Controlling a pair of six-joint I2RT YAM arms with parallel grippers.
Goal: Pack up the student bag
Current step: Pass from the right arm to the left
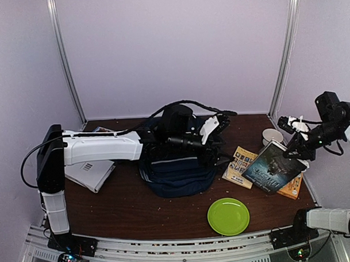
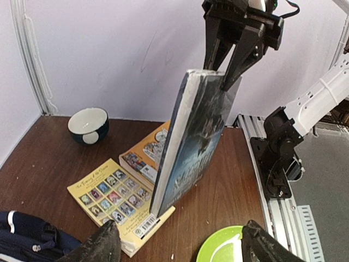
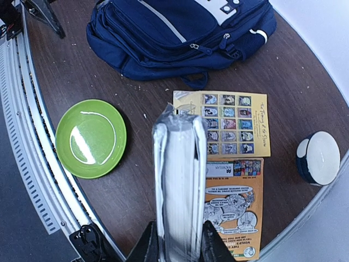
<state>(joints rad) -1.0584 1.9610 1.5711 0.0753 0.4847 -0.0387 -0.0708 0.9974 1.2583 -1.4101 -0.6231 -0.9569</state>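
The student bag [image 1: 176, 172] is a navy backpack with a white stripe, lying at the table's middle; it also shows in the right wrist view [image 3: 180, 33] and at the edge of the left wrist view [image 2: 27, 237]. My left gripper [image 1: 219, 158] hovers at the bag's right edge, open and empty, its fingertips [image 2: 103, 245] wide apart. My right gripper [image 1: 296, 150] is shut on a dark blue hardback book [image 1: 274, 168], held tilted on its edge above the table at the right [image 2: 196, 142], [image 3: 179, 180].
A yellow book [image 1: 240, 166] and an orange book [image 1: 292, 188] lie under the held book. A green plate [image 1: 228, 216] sits at the front. A dark bowl [image 1: 271, 136] stands back right. A white book [image 1: 90, 174] lies at the left.
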